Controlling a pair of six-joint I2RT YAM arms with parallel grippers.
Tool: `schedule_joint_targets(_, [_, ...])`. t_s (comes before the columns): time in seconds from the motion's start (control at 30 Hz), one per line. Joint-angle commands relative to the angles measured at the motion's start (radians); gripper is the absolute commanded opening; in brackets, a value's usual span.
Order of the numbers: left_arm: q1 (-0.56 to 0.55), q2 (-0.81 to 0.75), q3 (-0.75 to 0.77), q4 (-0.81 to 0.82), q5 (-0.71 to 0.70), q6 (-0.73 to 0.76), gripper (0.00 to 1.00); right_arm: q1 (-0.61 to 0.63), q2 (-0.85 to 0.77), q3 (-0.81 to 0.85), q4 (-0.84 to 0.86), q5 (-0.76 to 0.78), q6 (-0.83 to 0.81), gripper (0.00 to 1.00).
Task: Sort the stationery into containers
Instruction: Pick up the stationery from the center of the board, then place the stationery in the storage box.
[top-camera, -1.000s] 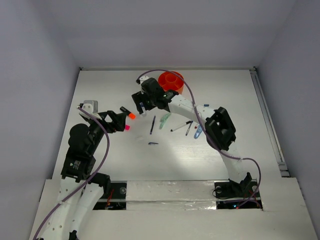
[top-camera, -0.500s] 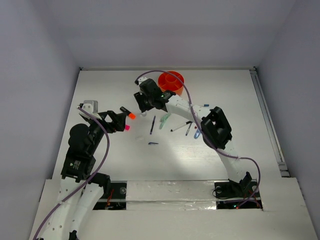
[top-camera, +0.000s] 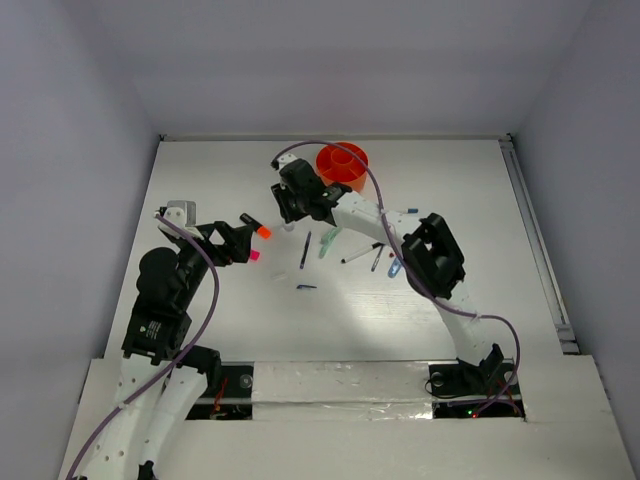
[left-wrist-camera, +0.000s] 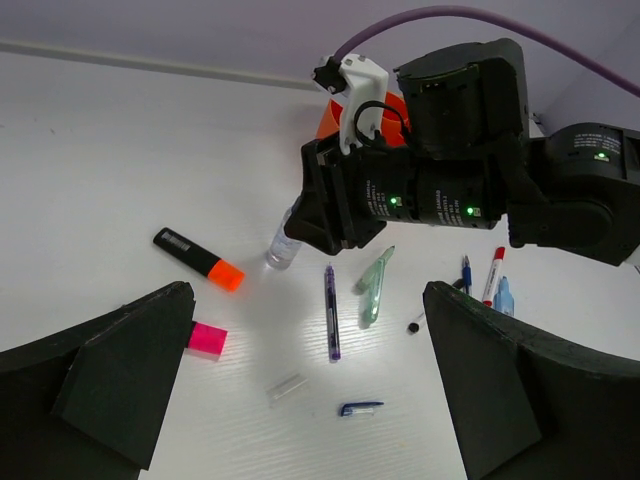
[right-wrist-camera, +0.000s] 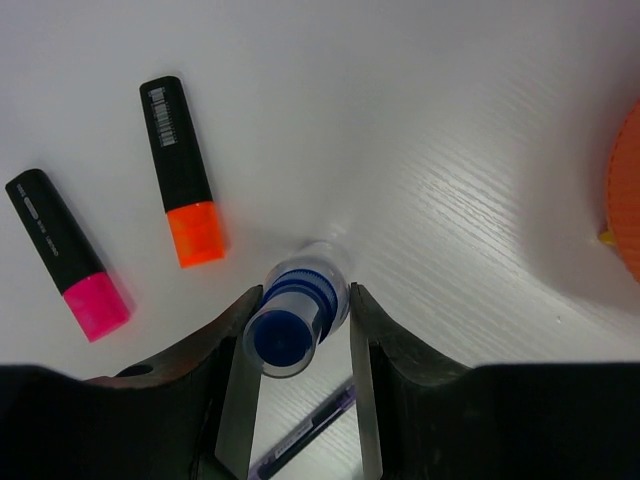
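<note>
The left pincer (top-camera: 243, 240) hangs released, fingers spread wide, over the white tabletop (top-camera: 250, 320) near a pink-capped marker (right-wrist-camera: 68, 256) and an orange-capped marker (right-wrist-camera: 183, 186). Beyond them, the right pincer (right-wrist-camera: 303, 295) grasps the blue-capped clear bottle (right-wrist-camera: 285, 335), its base on the tabletop, beside a dark blue pen (left-wrist-camera: 330, 312). Farthest back sits the orange tub (top-camera: 358, 170)

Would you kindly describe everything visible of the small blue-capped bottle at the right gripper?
The bottle is small, clear plastic by its look, with a dark blue screw cap. It stands roughly upright on the white table, near the orange-tipped highlighter. Fingers of the right gripper appear to press both its sides.
</note>
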Motion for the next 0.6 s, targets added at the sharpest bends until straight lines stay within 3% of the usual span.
schedule_joint_targets(0.0, [0.004,-0.011,0.045,0.036,-0.002,-0.007,0.99,0.000,-0.131,-0.028,0.101,0.044,0.002,0.11])
schedule_joint_targets(0.27, [0.004,-0.015,0.043,0.037,0.006,-0.007,0.99,-0.028,-0.288,-0.008,0.106,0.184,-0.126,0.11])
schedule_joint_targets(0.47, [0.004,-0.020,0.043,0.036,0.006,-0.006,0.99,-0.168,-0.306,0.038,0.083,0.159,-0.128,0.10])
schedule_joint_targets(0.57, [0.004,-0.015,0.043,0.037,0.005,-0.006,0.99,-0.233,-0.296,0.081,0.060,0.074,-0.107,0.10])
